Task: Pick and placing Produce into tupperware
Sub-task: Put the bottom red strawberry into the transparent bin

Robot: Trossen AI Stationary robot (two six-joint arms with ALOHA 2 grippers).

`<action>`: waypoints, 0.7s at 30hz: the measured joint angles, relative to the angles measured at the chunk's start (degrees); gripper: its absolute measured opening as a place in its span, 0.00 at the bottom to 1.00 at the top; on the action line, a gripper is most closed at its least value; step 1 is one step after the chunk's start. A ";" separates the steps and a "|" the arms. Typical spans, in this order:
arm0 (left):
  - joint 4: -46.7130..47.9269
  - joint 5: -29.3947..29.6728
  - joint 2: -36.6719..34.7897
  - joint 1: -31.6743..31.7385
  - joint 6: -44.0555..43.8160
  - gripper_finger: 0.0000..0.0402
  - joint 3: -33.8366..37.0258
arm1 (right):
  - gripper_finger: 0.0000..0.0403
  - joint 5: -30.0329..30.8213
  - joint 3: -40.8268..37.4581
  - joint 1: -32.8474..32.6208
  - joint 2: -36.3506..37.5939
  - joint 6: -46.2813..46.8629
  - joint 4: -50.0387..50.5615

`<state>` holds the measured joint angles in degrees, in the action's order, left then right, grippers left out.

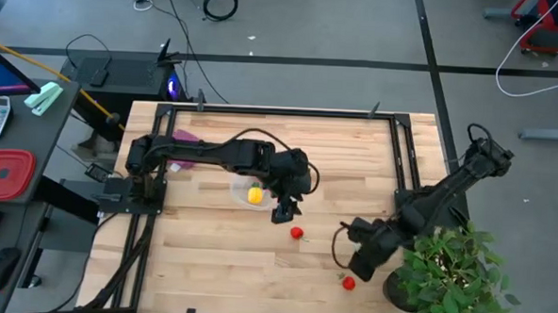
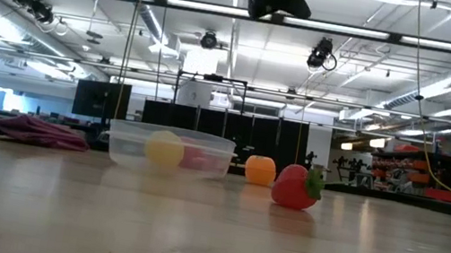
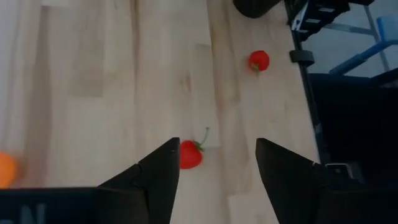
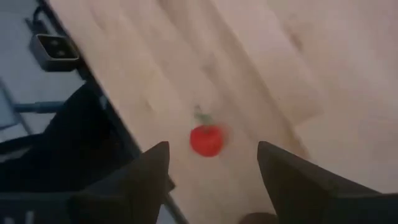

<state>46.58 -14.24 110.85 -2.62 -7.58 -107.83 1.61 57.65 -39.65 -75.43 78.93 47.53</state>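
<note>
High view: I see my left gripper [image 1: 284,211] released, just beside the tupperware [image 1: 242,190] holding a yellow piece [image 1: 255,196]; a red strawberry [image 1: 296,234] lies near its jaws. Right gripper [image 1: 359,266] sits near a second red piece [image 1: 349,283].

Low view: tupperware, orange piece [image 2: 260,169] and strawberry rest on the worktop [image 2: 209,233].

Left wrist: jaws spread, strawberry between them.

Right wrist: jaws spread above the red piece.
</note>
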 joint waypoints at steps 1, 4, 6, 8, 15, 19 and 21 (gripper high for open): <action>-0.01 0.01 0.00 -0.47 -1.08 0.55 0.00 | 0.63 0.77 -0.23 -0.95 -0.38 1.97 0.07; -0.01 0.38 0.00 -1.79 -3.98 0.56 0.00 | 0.63 1.23 -1.71 -2.59 -1.86 4.83 -0.28; -0.03 1.29 0.00 -2.71 -5.18 0.55 0.00 | 0.63 1.35 -3.03 -2.67 -2.95 4.88 -0.36; 0.01 1.93 0.00 -3.62 -5.31 0.54 0.00 | 0.63 1.34 -4.40 -2.67 -4.14 4.80 -1.00; 0.02 3.04 0.00 -5.87 -5.26 0.49 0.00 | 0.63 -1.26 -8.11 -2.85 -8.37 4.19 -14.65; 0.01 3.06 0.00 -6.39 -3.45 0.48 0.00 | 0.63 -5.30 -6.80 -3.00 -13.17 4.15 -15.98; 0.02 3.06 0.02 -6.39 -3.30 0.49 0.00 | 0.63 -7.87 -6.05 -3.00 -15.09 4.16 -15.58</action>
<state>46.59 -11.18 110.87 -9.02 -10.88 -107.83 -6.26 51.60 -42.65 -90.51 83.09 31.95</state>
